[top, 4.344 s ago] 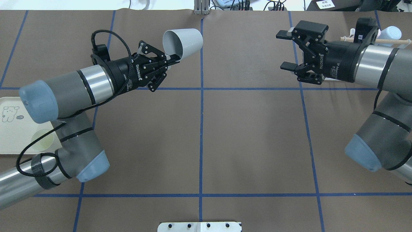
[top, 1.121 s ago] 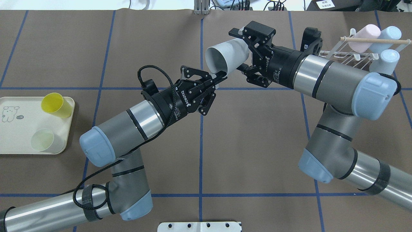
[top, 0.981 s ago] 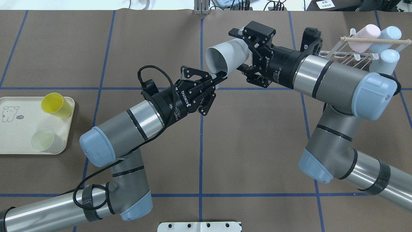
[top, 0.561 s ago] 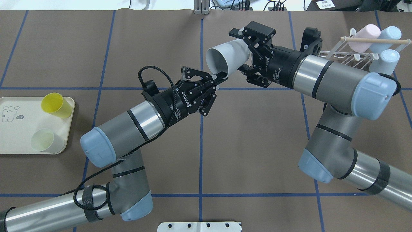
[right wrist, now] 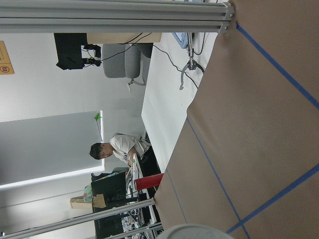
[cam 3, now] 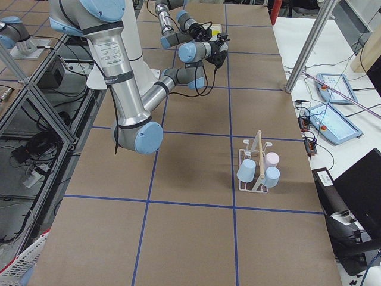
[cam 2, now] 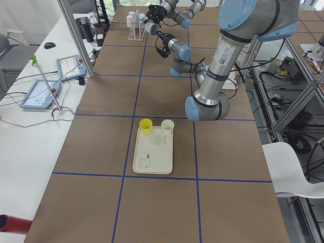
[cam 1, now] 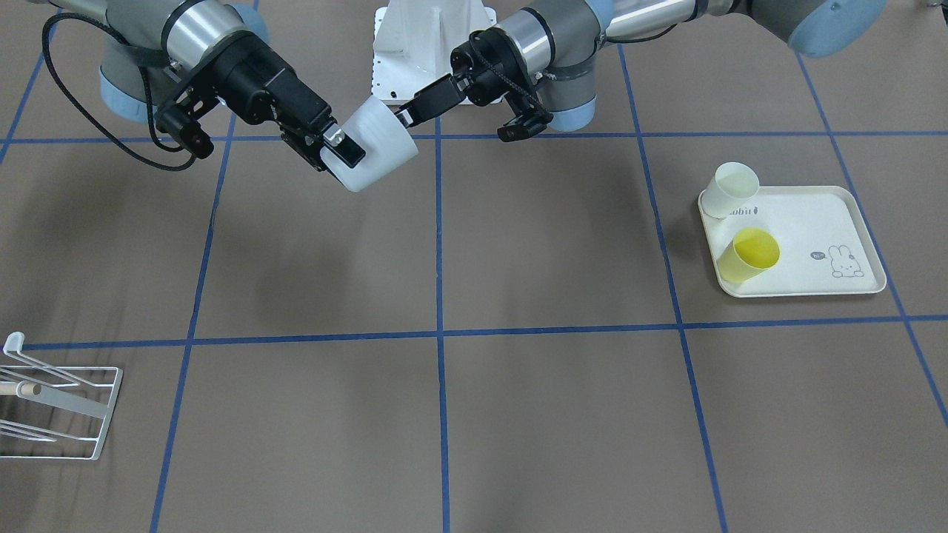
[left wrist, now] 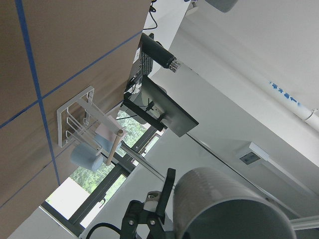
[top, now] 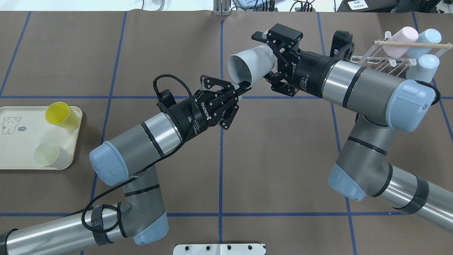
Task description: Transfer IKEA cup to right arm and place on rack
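Aloft over the brown-papered table (top: pixel 283 159), a pale grey plastic cup (top: pixel 251 63); left gripper (top: pixel 244 85) clenched on its rim; right gripper (top: pixel 262 56) open round its body; white wire rack (top: pixel 378 60) well apart.

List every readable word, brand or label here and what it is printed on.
"ROBOTIQ": on the black two-finger left gripper.
"ROBOTIQ": on the black right gripper open round the pale grey cup; smaller print beside it is too small.
"abbit": on the cream rabbit-print tray, its start hidden by a white cup.
Speech bubble on the tray, yellow wall sign, blue lettering on a white pipe: too blurred.
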{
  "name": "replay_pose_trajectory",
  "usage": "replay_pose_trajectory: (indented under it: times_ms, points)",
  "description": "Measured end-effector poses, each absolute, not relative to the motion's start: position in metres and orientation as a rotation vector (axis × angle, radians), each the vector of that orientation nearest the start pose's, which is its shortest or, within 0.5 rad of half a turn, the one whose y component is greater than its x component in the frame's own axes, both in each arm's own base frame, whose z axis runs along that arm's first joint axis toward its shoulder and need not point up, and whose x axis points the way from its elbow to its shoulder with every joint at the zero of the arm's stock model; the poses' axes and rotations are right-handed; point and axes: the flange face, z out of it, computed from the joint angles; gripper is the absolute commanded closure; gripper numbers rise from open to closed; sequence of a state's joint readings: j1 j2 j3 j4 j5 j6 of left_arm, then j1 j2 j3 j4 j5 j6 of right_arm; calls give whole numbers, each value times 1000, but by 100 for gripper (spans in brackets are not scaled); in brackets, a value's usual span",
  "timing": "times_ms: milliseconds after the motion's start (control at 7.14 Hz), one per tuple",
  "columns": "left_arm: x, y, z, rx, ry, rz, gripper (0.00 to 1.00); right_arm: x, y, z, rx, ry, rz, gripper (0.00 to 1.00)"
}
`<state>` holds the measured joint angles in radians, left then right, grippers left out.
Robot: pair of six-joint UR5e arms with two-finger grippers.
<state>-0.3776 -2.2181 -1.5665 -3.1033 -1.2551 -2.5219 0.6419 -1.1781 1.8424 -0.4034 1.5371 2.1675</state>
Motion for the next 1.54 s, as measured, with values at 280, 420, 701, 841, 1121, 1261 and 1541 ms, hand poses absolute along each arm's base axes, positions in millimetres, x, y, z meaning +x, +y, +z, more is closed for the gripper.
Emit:
replay_pose_trajectory:
  times_ms: [280,420,701,841,1121,1261,1541]
  points:
    - [489,-370,131,-447,2309,-1036,0,-353,-434,193,69,-1923,883,100]
    - [488,-371,130,-413,2311,-1021,0,-353,-434,194,69,-1922,882,100]
    - [489,-370,132,-309,2306,-976,0,-351,-433,194,74,-1935,877,100]
    - [489,-369,132,-284,2307,-962,0,-348,-434,194,82,-1940,875,100]
    - [488,-369,133,-271,2308,-954,0,-336,-443,200,147,-1925,869,100]
    - [487,-370,133,-267,2307,-954,0,-328,-449,209,206,-1894,861,100]
    - [484,-375,133,-229,2302,-951,0,-301,-469,234,360,-1779,848,100]
